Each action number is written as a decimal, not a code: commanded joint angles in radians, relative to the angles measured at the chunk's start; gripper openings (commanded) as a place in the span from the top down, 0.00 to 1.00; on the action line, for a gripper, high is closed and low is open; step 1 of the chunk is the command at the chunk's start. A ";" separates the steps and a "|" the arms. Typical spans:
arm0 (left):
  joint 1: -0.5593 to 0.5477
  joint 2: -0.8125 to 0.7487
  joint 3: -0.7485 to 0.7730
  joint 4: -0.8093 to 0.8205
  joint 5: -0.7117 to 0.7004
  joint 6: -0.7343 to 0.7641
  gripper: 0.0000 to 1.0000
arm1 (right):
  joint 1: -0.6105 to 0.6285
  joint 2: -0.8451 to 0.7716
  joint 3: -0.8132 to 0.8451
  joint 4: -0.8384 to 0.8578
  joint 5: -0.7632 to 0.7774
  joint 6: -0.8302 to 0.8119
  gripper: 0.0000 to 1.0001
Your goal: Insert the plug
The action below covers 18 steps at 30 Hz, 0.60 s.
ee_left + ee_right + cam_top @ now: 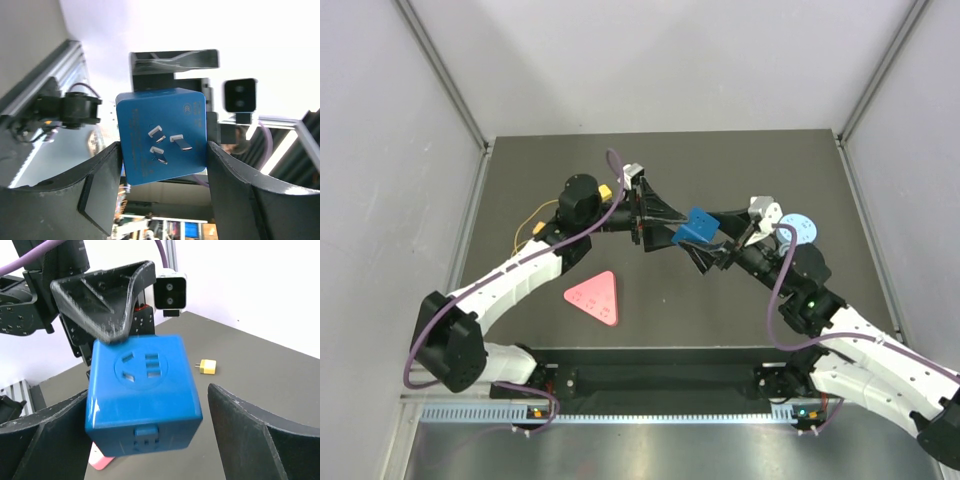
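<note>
A blue socket cube (698,228) hangs in the air between the two arms, above the middle of the table. My left gripper (163,150) is shut on it, one finger pressed against each side, and the cube's pronged face (165,142) looks at the left wrist camera. My right gripper (147,392) stands open around the cube (142,400): both its fingers are close to the cube, one on either side. The cube's socket face (140,365) is turned towards this camera. A small yellow plug (206,367) lies on the dark table (740,160), beside the left wrist (605,190).
A pink triangular piece (595,297) lies on the table in front of the left arm. A light blue round piece (798,227) sits by the right arm's wrist. A thin yellow wire (528,228) curls near the left edge. White walls enclose the table.
</note>
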<state>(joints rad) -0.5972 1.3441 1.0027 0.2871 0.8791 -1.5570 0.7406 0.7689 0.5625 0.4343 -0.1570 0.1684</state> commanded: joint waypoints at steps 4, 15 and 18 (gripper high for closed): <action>0.000 -0.045 -0.032 0.290 0.004 -0.172 1.00 | -0.015 -0.005 -0.023 0.136 -0.041 0.039 0.18; 0.000 -0.033 -0.114 0.498 0.000 -0.297 1.00 | -0.030 -0.033 -0.072 0.320 -0.032 0.126 0.47; 0.000 -0.025 -0.145 0.625 -0.022 -0.365 1.00 | -0.037 -0.022 -0.066 0.342 -0.055 0.155 0.39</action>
<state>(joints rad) -0.5999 1.3437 0.8742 0.6411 0.8665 -1.8400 0.7292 0.7662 0.4824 0.6182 -0.2344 0.2546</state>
